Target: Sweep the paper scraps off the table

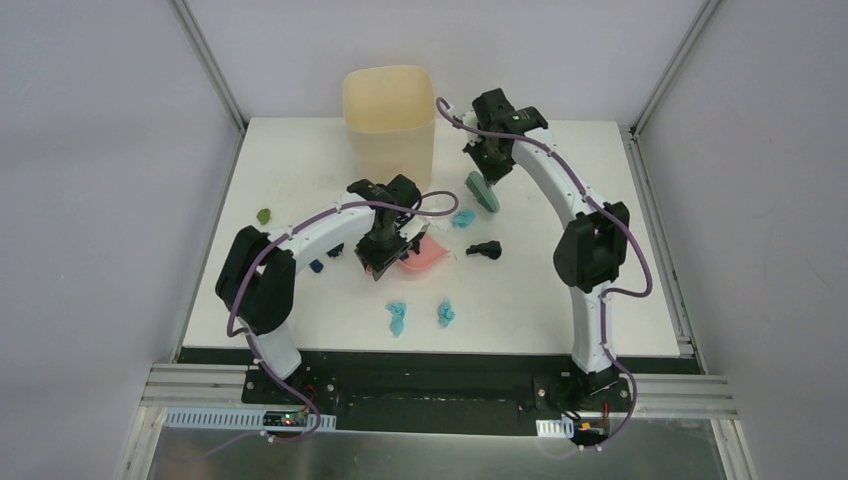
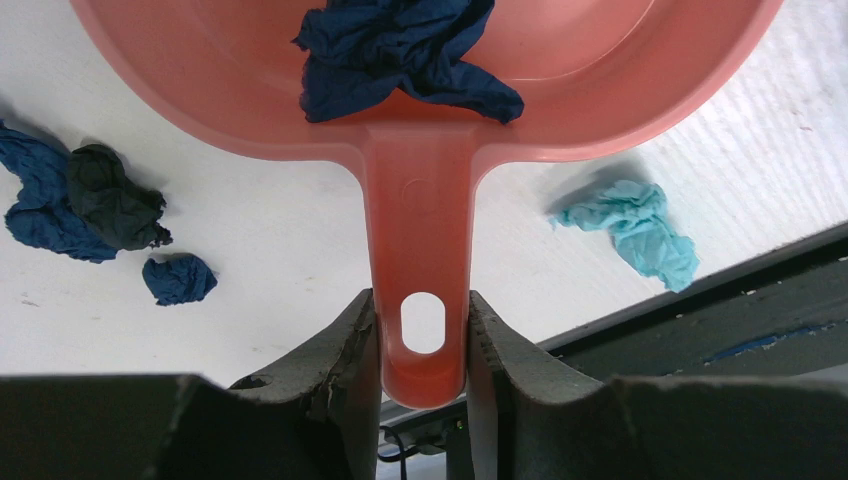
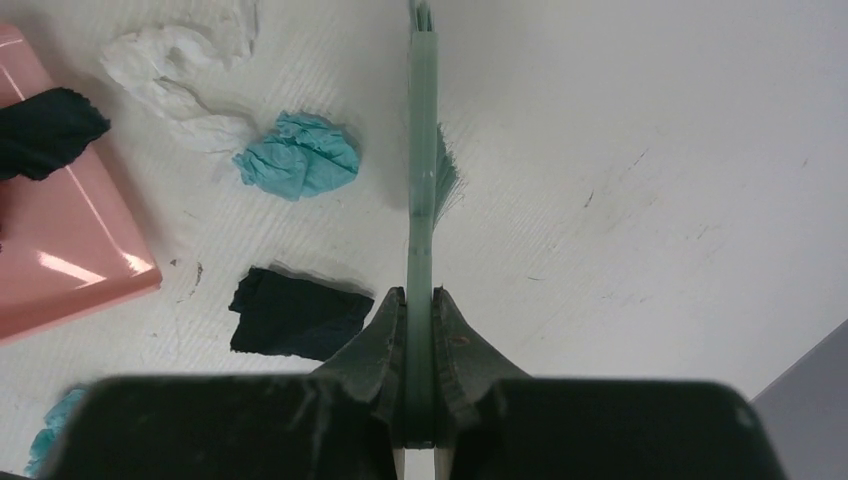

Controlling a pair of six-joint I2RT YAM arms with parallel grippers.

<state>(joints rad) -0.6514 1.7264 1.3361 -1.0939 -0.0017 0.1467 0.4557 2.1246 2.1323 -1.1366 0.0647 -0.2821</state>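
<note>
Pink dustpan (image 2: 420, 220) is clamped by its handle in the left hand (image 2: 422, 320). One navy scrap (image 2: 400, 50) is seen inside the pan. On the table (image 2: 280, 230), left: black scrap (image 2: 112, 195) touching a larger navy scrap (image 2: 40, 205), small navy scrap (image 2: 178, 278) just beside. Right: light blue scrap (image 2: 635, 228) near the table edge.

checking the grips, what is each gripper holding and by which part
Left gripper: the pink dustpan, by the end of its handle at the hole. Right gripper: the teal brush, by its handle end.
</note>
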